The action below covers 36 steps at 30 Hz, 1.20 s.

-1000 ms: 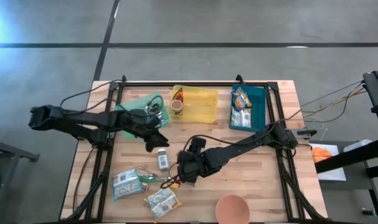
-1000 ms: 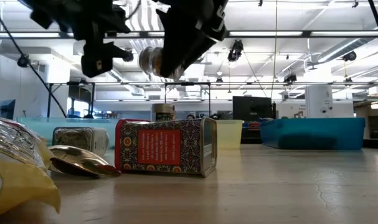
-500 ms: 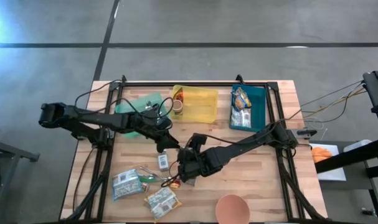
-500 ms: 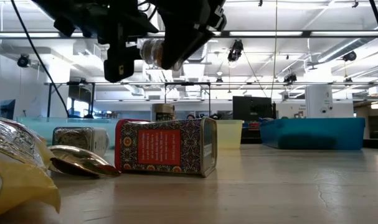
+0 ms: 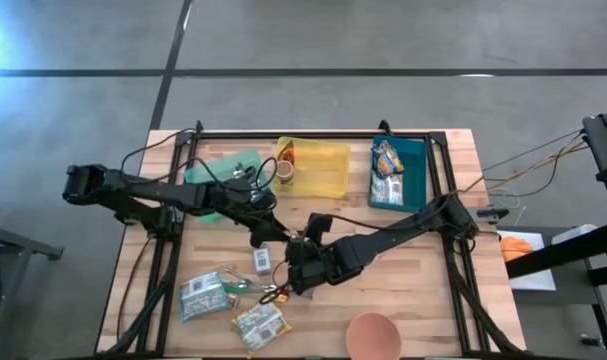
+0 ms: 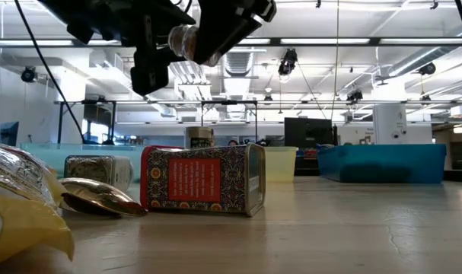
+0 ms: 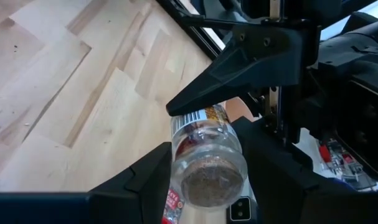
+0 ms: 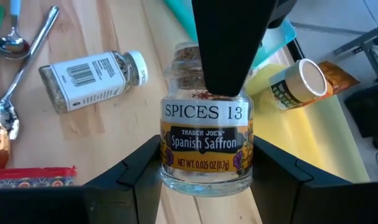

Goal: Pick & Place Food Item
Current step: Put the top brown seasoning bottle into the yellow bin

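Observation:
A small glass jar [image 8: 206, 134] labelled Spanish Saffron, with a cork top, hangs in the air over the middle of the table [image 5: 403, 290]. My right gripper [image 8: 206, 152] is shut on its body; it reaches in from the table's right [image 5: 295, 262]. My left gripper [image 7: 208, 155] comes in from the left [image 5: 273, 236]. It is open, with one finger on each side of the jar's cork end [image 7: 208, 177]. In the low view the jar [image 6: 183, 42] shows high up between the two dark grippers. My right gripper pinches the jar's labelled body [image 8: 169, 155] between its two fingers, at the base end. The fingers slant down from the table's right and lie along the jar. The jar is lifted clear, its cork end toward the left arm. My left gripper's fingers [image 7: 148, 180] stand close against the cork end; I cannot tell whether they touch it.
Under the grippers lie a white-capped spice bottle [image 8: 92, 78], a red patterned tin [image 6: 204, 180], spoons [image 8: 14, 43] and food packets [image 5: 205, 295]. A yellow bin [image 5: 318, 165], a teal bin [image 5: 398, 175] and a green bin [image 5: 223, 170] stand at the far edge, a bowl [image 5: 373, 335] at the near edge.
My left gripper has moved toward the table's right until its fingers flank the jar's cork end. My right gripper has risen a little and turned, carrying the jar higher above the table.

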### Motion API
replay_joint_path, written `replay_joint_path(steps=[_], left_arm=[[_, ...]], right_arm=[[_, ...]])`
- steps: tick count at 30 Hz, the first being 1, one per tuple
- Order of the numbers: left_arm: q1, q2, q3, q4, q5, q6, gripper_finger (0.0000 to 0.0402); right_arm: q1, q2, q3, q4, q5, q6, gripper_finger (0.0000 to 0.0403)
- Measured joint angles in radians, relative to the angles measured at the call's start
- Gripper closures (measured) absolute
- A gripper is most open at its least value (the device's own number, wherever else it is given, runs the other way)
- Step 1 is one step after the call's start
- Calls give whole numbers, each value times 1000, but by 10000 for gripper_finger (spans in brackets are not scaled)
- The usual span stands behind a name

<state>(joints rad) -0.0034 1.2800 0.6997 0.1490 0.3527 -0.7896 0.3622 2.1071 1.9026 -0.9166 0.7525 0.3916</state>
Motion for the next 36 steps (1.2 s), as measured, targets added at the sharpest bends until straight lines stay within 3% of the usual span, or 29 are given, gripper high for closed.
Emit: replay_joint_path(steps=[21,36], left_arm=[[-7,-2,0,41,-1,-19,201],[-9,-2,0,37,56,-31,201]], right_arm=[[0,-2,2,15,139,-3,216],[0,-3,26,29,119,-29,216]])
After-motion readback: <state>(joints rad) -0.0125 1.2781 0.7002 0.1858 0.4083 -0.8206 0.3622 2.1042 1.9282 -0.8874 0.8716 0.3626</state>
